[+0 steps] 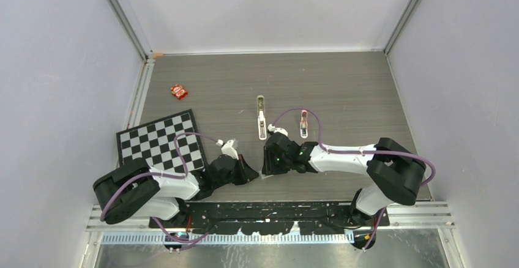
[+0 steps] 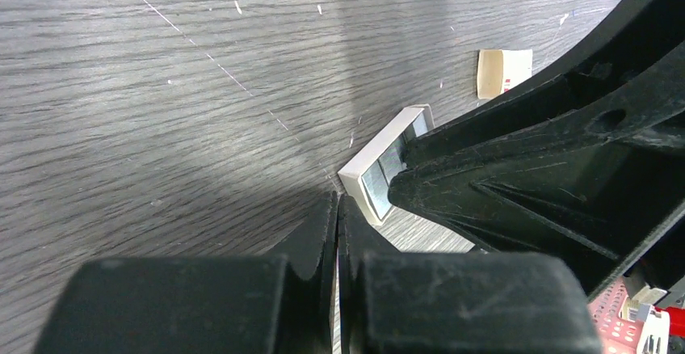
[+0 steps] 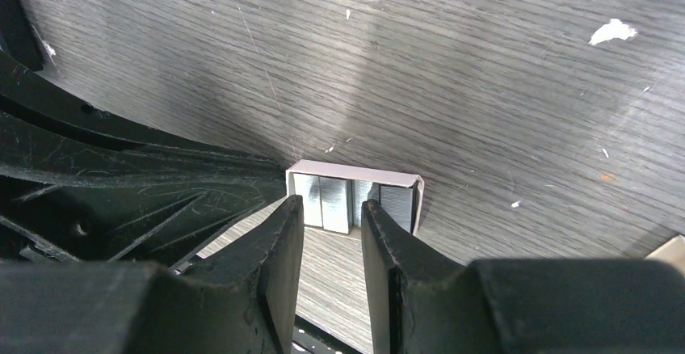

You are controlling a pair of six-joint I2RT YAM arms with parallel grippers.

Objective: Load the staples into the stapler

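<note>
Small silvery staple blocks (image 3: 394, 202) stand in a white cardboard tray (image 3: 355, 166), centre of the right wrist view. They look light, stiff and brittle, so I would pinch the flat sides. The right gripper (image 3: 333, 204) is narrowly apart before one block, and the left gripper (image 2: 338, 202) is closed and empty. The pale beige-green stapler (image 1: 262, 119) lies at upper centre of the top view.

We find no text, number or brand that can actually be read in any view. Two spots carry marks. The small red packet (image 1: 179, 90) on the table in the top view has a pale printed patch on its face, too small to make out. The beige tag (image 2: 504, 73) on the table in the left wrist view shows a tiny red mark near its right edge, illegible. The right wrist view shows no lettering.
</note>
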